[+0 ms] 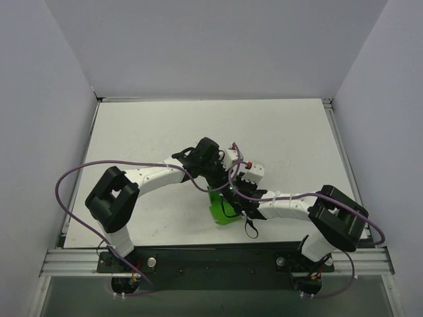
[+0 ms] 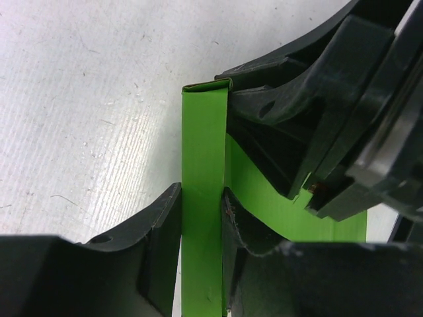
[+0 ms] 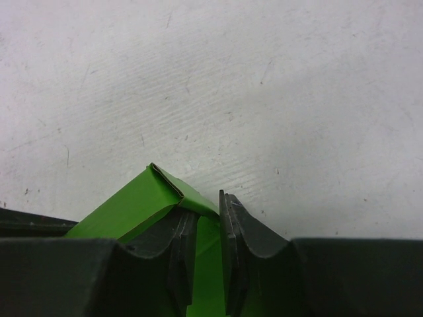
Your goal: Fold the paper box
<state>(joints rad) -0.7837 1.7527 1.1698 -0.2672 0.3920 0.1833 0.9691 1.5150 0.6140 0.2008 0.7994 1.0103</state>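
From above, the paper box point(image 1: 223, 212) sits on the tabletop point(image 1: 152, 125) just beneath the meeting left hand point(image 1: 220, 185) and right hand point(image 1: 235, 198). In the left wrist view, the left hand point(image 2: 202, 218) is clamped on a green strip running forward between its fingers. In the right wrist view, the right hand point(image 3: 209, 228) pinches a flap, with the box's folded corner just ahead to its left.

No word, number, label or sign can be read in any view. The paper box point(image 2: 201, 198) is plain green card, unprinted where it shows.
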